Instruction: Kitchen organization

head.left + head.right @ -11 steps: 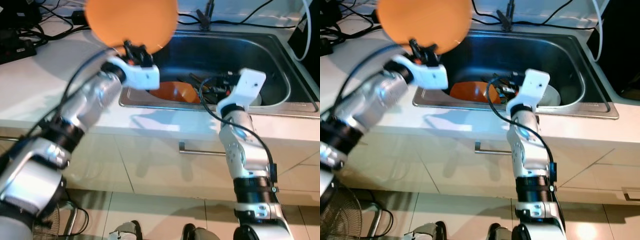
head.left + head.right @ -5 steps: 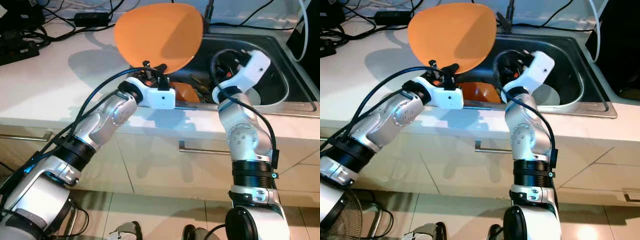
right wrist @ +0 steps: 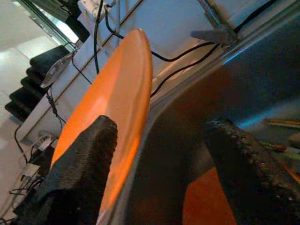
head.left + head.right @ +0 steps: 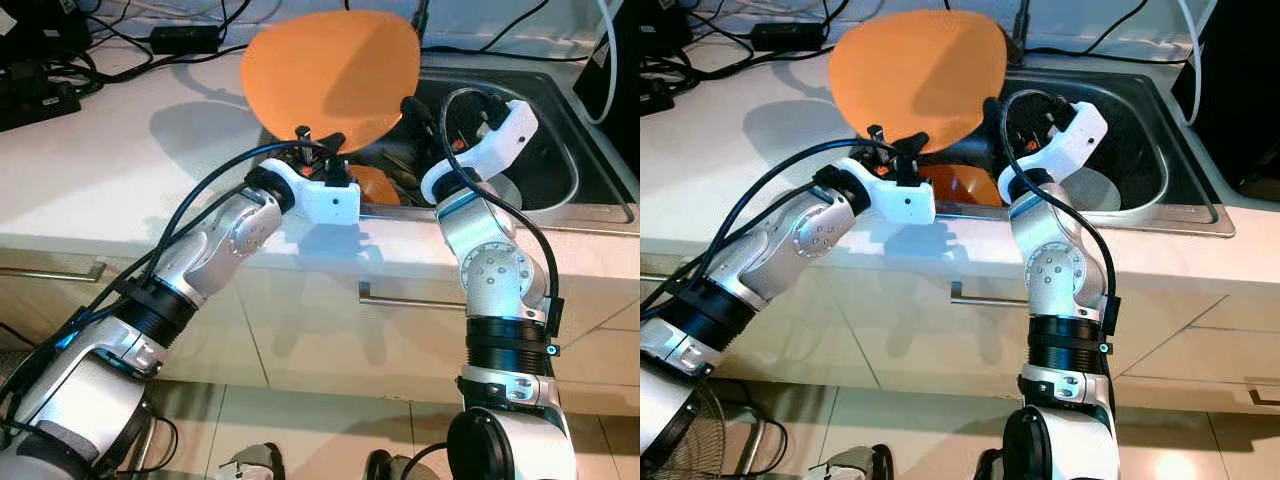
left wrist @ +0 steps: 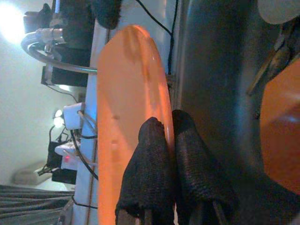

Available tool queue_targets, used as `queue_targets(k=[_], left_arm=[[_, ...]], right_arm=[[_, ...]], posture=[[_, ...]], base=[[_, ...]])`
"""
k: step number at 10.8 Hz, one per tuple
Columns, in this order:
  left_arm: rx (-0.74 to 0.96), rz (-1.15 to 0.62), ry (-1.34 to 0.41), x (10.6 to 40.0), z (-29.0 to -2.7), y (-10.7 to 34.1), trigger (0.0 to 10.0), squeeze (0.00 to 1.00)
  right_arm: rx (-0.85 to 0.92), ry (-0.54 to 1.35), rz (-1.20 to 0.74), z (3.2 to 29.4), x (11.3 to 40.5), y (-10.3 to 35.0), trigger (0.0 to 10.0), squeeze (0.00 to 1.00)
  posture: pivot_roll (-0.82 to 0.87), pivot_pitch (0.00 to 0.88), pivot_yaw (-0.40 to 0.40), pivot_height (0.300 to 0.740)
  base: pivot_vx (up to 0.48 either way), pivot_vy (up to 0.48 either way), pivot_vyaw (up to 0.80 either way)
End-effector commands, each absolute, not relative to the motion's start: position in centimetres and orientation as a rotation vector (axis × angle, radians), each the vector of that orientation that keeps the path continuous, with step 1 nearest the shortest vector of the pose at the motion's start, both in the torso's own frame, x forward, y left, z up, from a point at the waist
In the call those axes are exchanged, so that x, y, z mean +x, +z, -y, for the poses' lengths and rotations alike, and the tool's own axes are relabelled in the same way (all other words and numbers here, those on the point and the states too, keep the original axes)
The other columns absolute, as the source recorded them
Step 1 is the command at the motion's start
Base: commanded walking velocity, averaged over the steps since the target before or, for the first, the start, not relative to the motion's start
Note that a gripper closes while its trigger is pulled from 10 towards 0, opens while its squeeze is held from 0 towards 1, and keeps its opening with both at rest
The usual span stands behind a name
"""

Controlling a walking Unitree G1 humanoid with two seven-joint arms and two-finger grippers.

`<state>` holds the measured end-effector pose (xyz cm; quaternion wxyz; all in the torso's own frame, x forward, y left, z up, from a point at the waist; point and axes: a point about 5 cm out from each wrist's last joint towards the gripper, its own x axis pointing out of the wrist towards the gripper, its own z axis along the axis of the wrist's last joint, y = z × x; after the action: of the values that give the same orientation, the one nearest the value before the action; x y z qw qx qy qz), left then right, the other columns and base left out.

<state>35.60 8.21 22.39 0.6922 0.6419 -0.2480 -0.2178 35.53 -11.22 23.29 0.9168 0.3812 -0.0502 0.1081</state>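
Above the near-left corner of a steel sink (image 4: 560, 150), set into a pale countertop (image 4: 120, 160): left gripper (image 4: 318, 140) pinched on the near rim of an orange plate (image 4: 330, 70), held roughly flat. Just right of it, over the basin, right gripper (image 4: 425, 115) with fingers (image 3: 79, 173) spread wide, one beside the plate's face, clasping nothing. Down in the basin, an orange bowl (image 4: 375, 185) and cutlery (image 4: 400, 165). Along the far edge, black cables (image 4: 130, 45) and a power brick (image 4: 185, 38). Below the counter, cream cabinet fronts (image 4: 330, 330) with a metal handle (image 4: 410, 298), then tiled floor (image 4: 300, 430).

Black cables (image 4: 110, 40) and power adapter (image 4: 185, 38) — white countertop (image 4: 90, 160), rear edge
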Motion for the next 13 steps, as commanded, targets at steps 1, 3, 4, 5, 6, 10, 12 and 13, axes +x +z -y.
queue_targets(k=[1,3,4,5,6,10,12,13], left_arm=[[1.434,0.613,-0.487,35.1,-7.6,23.3,10.0,0.00],[1.430,0.621,-0.498,35.0,-7.5,23.2,10.0,0.00],[1.422,0.631,-0.506,34.9,-7.3,23.2,10.0,0.00],[1.413,0.651,-0.518,34.7,-7.1,23.3,10.0,0.00],[1.407,0.663,-0.525,34.5,-7.0,23.4,10.0,0.00],[1.385,0.674,-0.553,34.0,-6.5,23.1,10.0,0.00],[1.375,0.682,-0.556,33.8,-6.4,23.2,10.0,0.00],[1.375,0.684,-0.557,33.8,-6.4,23.2,10.0,0.00]], right_arm=[[0.813,0.250,0.130,10.9,35.4,24.3,10.0,0.84],[0.825,0.261,0.120,10.8,35.4,24.3,10.0,0.00],[0.829,0.261,0.111,10.7,35.4,24.1,10.0,0.00],[0.829,0.263,0.103,10.5,35.5,23.9,10.0,0.00],[0.832,0.265,0.097,10.3,35.5,23.9,10.0,0.00],[0.837,0.252,0.086,10.5,35.7,23.8,10.0,0.00],[0.845,0.243,0.073,10.4,35.8,23.5,0.8,0.00],[0.848,0.244,0.071,10.4,35.8,23.5,0.0,0.00]], posture=[[0.08,0.044,0.006,0.740],[0.09,0.042,0.005,0.740],[0.09,0.040,0.006,0.740],[0.09,0.039,0.006,0.740],[0.09,0.041,0.007,0.740],[0.10,0.064,0.002,0.740],[0.10,0.074,0.003,0.740],[0.10,0.075,0.003,0.740]], base=[[0.000,0.000,0.00],[0.000,0.000,0.00],[0.000,0.000,0.00],[0.000,0.000,0.00],[0.000,0.000,0.00],[0.000,0.000,0.00],[0.000,0.000,0.00],[0.000,0.000,0.00]])
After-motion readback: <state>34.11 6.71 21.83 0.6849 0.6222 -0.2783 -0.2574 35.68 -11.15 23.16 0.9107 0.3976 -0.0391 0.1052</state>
